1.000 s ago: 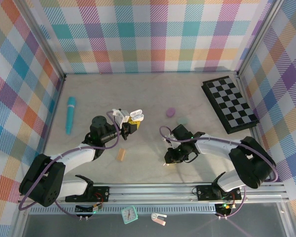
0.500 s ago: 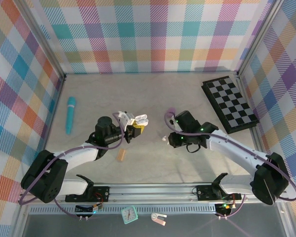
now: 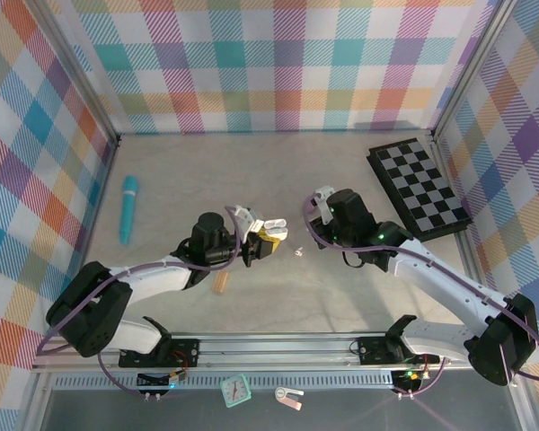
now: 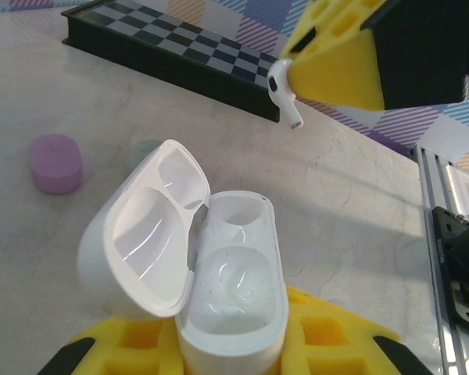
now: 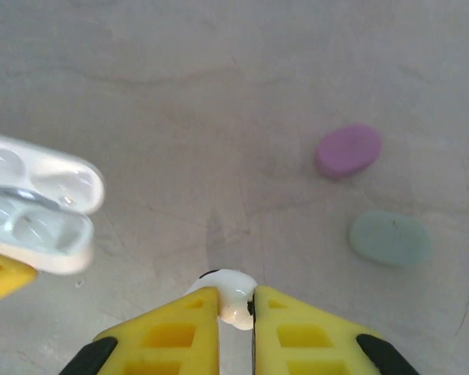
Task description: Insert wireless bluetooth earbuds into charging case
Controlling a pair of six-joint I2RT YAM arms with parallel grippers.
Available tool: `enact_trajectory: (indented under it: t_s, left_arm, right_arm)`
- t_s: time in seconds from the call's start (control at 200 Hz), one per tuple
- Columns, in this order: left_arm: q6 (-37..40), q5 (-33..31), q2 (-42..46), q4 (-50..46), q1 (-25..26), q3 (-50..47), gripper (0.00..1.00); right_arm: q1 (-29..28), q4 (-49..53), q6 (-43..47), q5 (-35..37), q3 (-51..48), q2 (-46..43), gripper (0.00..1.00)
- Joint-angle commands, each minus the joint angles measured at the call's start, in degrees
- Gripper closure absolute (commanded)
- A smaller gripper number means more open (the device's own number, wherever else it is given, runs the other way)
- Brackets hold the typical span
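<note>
My left gripper (image 4: 228, 350) is shut on the base of a white charging case (image 4: 236, 291). Its lid (image 4: 144, 234) is flipped open to the left, and both wells are empty. My right gripper (image 5: 236, 303) is shut on a white earbud (image 5: 236, 293), pinched between the yellow fingertips. In the left wrist view this earbud (image 4: 284, 90) hangs stem-down from the yellow fingers (image 4: 336, 70), above and to the right of the case and apart from it. In the right wrist view the open case (image 5: 39, 219) lies to the left. From above, the case (image 3: 269, 229) and the earbud (image 3: 298, 252) are close together at mid-table.
A purple pebble-shaped case (image 5: 347, 150) and a pale greenish one (image 5: 389, 237) lie shut on the table beyond the right gripper. A tan ribbed block (image 3: 220, 283) lies near the left arm, a teal cylinder (image 3: 128, 208) at the left, and a chessboard (image 3: 419, 189) at the back right.
The left gripper carried the open case rightward toward the table's middle. The right arm swung up and back from the near side, bringing the earbud close to the case.
</note>
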State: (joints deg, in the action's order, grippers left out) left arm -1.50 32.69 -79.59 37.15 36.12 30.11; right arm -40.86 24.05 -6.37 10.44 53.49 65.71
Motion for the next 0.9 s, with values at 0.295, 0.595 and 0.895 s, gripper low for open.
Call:
enact_trajectory:
  t_s: [0.295, 0.595, 0.895]
  left_arm:
    - [-9.4, -2.8, -6.0, 4.7, 5.0, 5.7, 0.91]
    - [-11.2, -2.8, -7.5, 4.0, 6.5, 8.2, 0.90]
    - [-11.6, -3.2, -8.3, 3.8, 7.1, 10.3, 0.90]
  right_arm:
    - [-0.5, -7.7, 3.0, -4.2, 1.3, 0.0, 0.82]
    - [-1.0, -8.6, 3.8, -5.8, 1.3, 1.0, 0.82]
    - [-1.7, -9.1, 4.7, -6.4, 1.8, 2.6, 0.82]
